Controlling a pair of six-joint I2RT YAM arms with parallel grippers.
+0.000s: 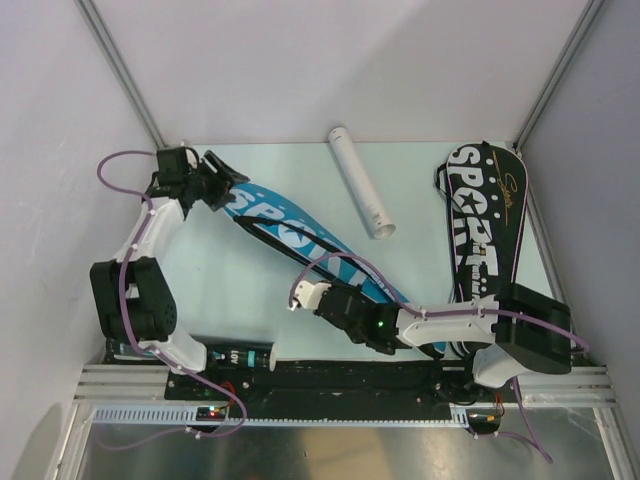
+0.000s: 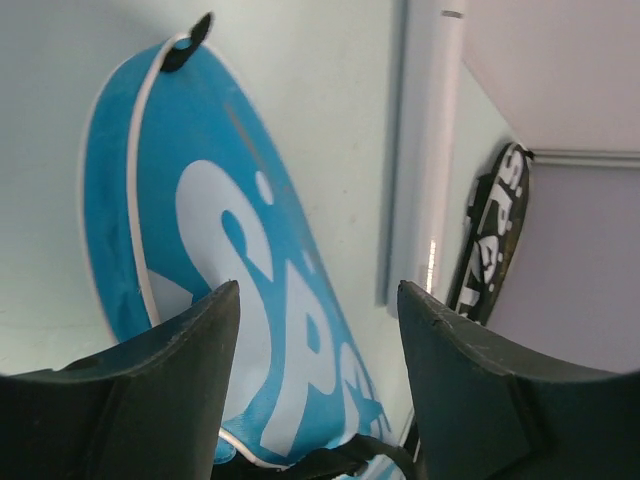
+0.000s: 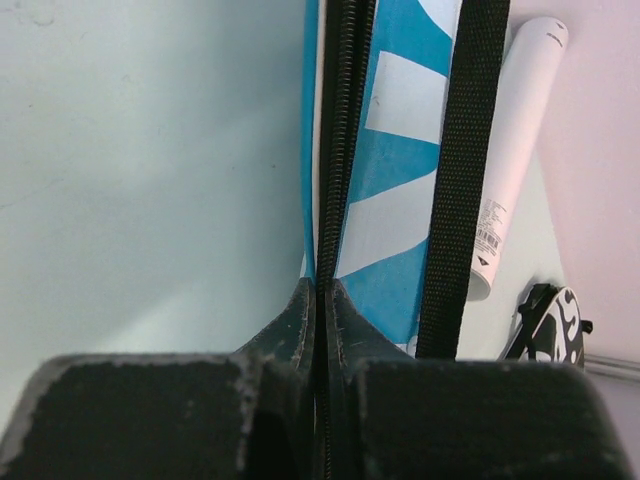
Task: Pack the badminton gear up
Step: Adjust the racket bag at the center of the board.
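Pale tabletop [image 1: 230, 290] carries the blue cover [image 1: 285, 232]; the right gripper [image 3: 320, 300] clenches its zipper [image 3: 340, 150], and the left gripper [image 2: 318, 300] hangs released over its head end. Probably the zipping step: next, a straight pull along the seam.

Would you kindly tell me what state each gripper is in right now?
Left gripper: open, over the blue cover's wide end.
Right gripper: closed, pinching the blue cover's zip.

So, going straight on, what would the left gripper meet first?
Most likely the blue cover: the left gripper points at its wide end, jaws open, though depth is unclear.
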